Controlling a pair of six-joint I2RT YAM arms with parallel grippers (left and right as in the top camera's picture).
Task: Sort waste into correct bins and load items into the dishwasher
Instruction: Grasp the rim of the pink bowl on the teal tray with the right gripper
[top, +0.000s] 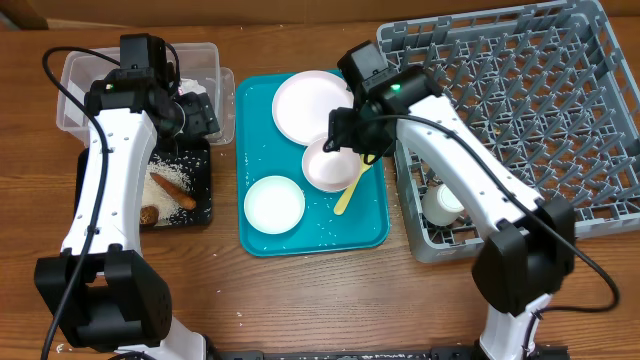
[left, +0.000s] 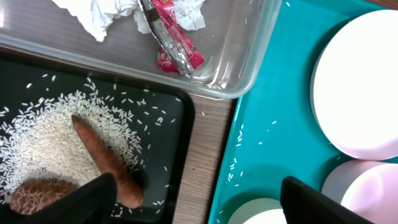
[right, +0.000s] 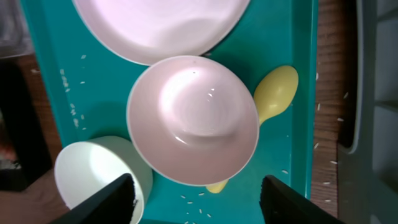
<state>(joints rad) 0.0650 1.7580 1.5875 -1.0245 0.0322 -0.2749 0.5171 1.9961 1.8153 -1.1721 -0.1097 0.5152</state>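
over the strip of table (left: 205, 134) between black tray (left: 180, 124) and teal tray (left: 273, 112), the left fingers (left: 93, 199) stand wide and empty. rice grains (left: 50, 137), an orange-brown stick (left: 102, 158) and a brown chunk (left: 37, 193) lie in the black tray; wrapper (left: 177, 43) and napkin (left: 99, 15) in the clear tub (left: 249, 56). right fingers (right: 292, 202) stand wide, empty, above a white bowl (right: 193, 118) on the teal tray, lying over the yellow spoon (right: 277, 93).

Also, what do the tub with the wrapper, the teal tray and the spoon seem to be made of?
Tub: clear plastic, probably; the table shows through its glossy wall.
Teal tray: likely moulded plastic, smooth, even colour.
Spoon: pale yellow plastic by its look, slightly matte.
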